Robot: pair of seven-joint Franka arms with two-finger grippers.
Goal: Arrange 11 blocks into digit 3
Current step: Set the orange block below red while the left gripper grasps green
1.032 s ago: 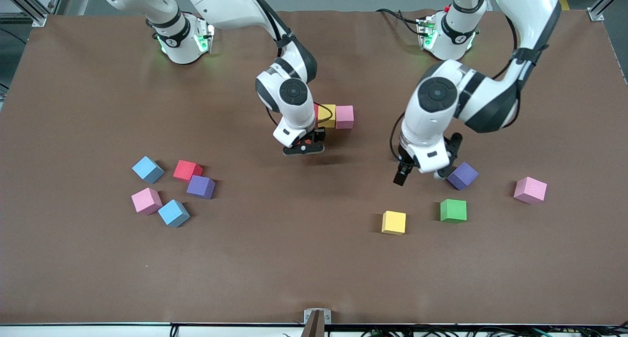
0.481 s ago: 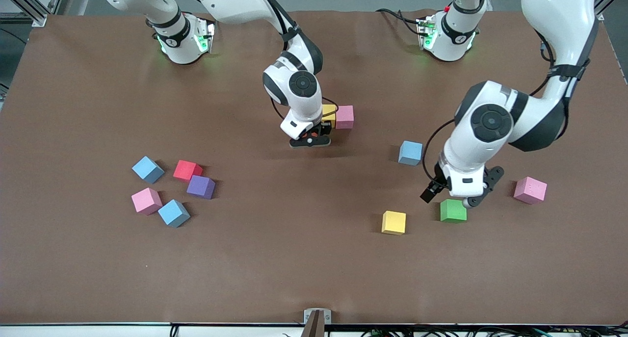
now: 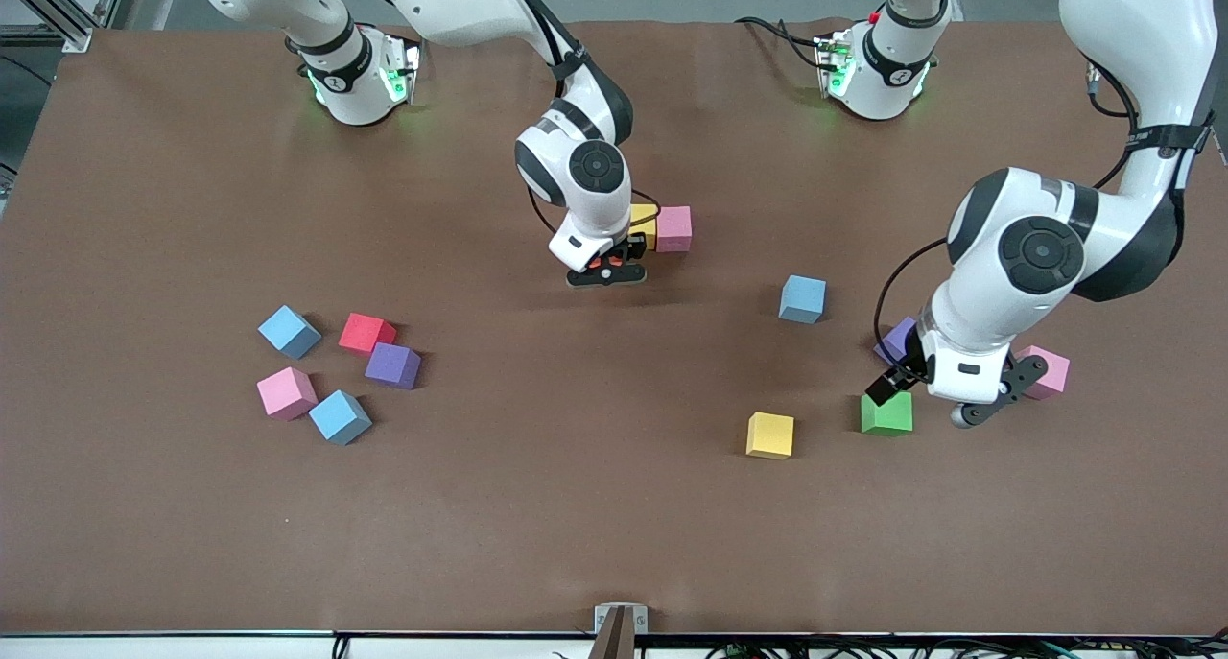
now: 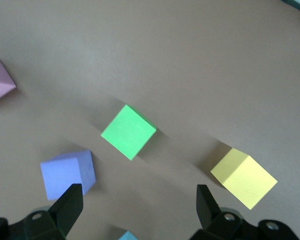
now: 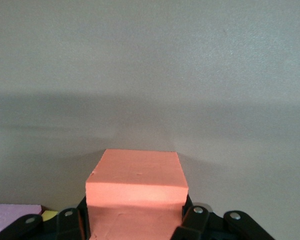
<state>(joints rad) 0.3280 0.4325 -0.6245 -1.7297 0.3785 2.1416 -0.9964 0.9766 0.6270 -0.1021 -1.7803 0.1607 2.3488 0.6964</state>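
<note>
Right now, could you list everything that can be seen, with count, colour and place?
table: one, brown.
started row: yellow block touching pink block, mid-table.
orange block: one, in the right gripper, beside the yellow block.
cluster toward the right arm's end: two light blue, one red, one purple, one pink.
toward the left arm's end: light blue block, purple block, green block, yellow block, pink block.
right gripper: shut on the orange block.
left gripper: open, over the green block.

Even overhead light, soft shadows, sharp focus.
</note>
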